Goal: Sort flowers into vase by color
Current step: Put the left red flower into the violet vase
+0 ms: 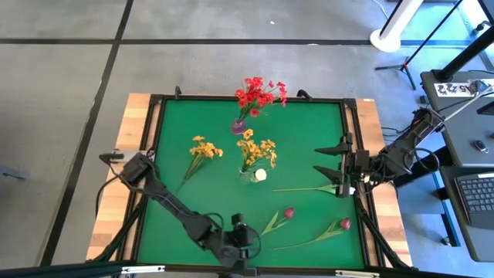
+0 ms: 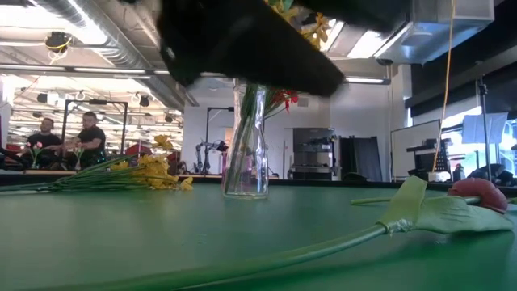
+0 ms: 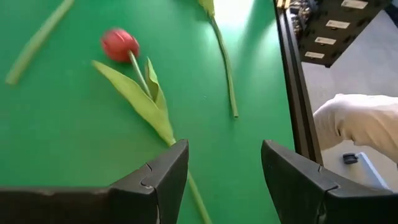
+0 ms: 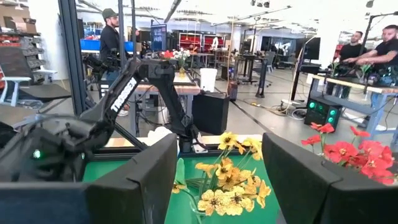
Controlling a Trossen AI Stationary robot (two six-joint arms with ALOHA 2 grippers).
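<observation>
Near the table's (image 1: pixel 147 185) front edge, the left gripper (image 3: pixel 224 180) hangs spread over a red bud's (image 3: pixel 119 43) stem, presumably to pick it, while the right gripper (image 1: pixel 333 170) waits spread at the right edge.

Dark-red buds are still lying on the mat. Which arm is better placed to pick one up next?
Probably left. The left gripper is open at the mat's near edge, with a dark-red bud's stem running between its fingers. The right gripper is open at the right edge, above a loose green stem, farther from both buds.
</observation>
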